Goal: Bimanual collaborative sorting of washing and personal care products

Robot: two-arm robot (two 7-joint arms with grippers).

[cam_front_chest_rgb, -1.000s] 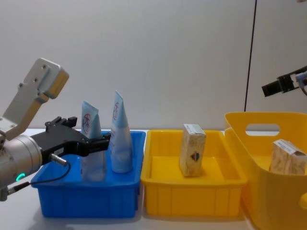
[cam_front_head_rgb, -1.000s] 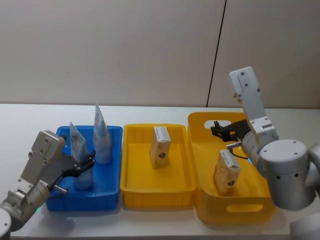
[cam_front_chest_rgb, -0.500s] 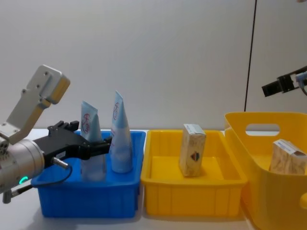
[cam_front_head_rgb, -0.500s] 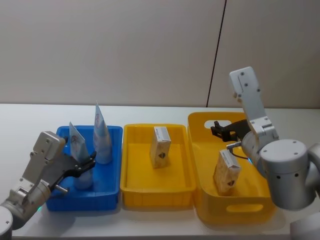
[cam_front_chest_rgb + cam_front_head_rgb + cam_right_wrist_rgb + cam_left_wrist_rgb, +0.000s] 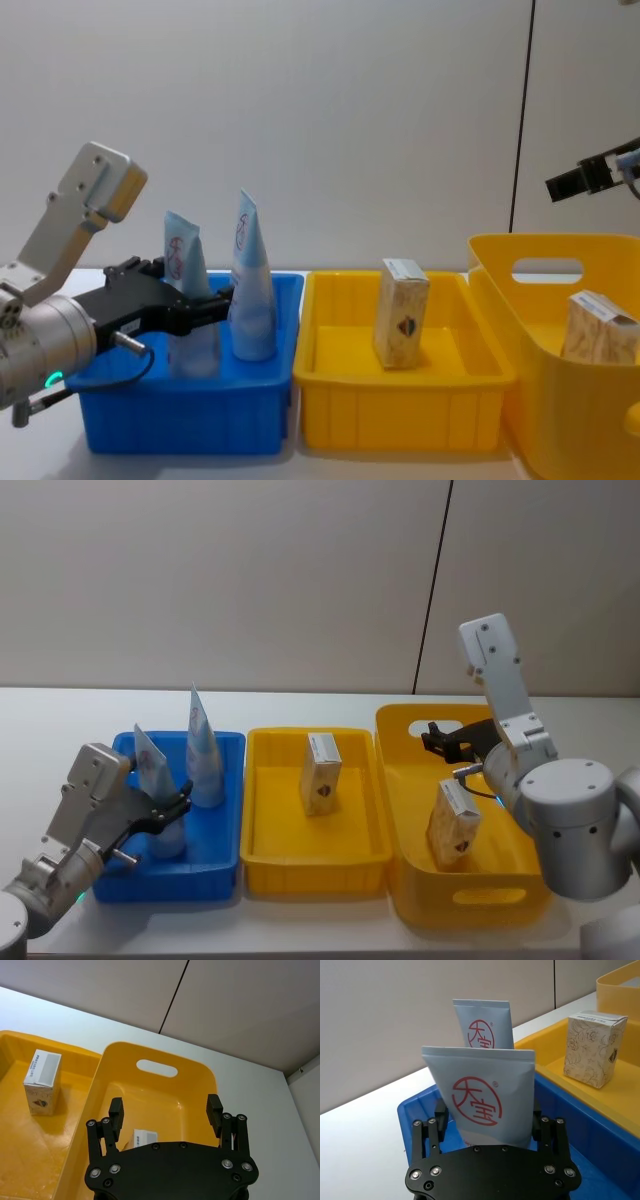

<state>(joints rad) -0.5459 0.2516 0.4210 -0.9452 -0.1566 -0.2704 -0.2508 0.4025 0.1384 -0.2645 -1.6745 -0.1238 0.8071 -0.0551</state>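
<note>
Our left gripper (image 5: 172,811) sits at about eight o'clock on the table, fingers spread either side of the near tube (image 5: 158,802) in the blue bin (image 5: 222,810); over the last second it has begun to close slightly, so we judge the tube not yet gripped, standing beside the second tube (image 5: 203,752). Our right gripper (image 5: 434,737) hangs open at three o'clock over the big yellow tub (image 5: 470,895) with its carton (image 5: 453,823); another carton (image 5: 321,772) stands in the middle tray (image 5: 318,855).

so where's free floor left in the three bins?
Middle yellow bin: bare all round its one carton.
Right yellow bin: bare behind its carton, under the open right gripper.
Blue bin: crowded, two tubes plus the left gripper.
</note>
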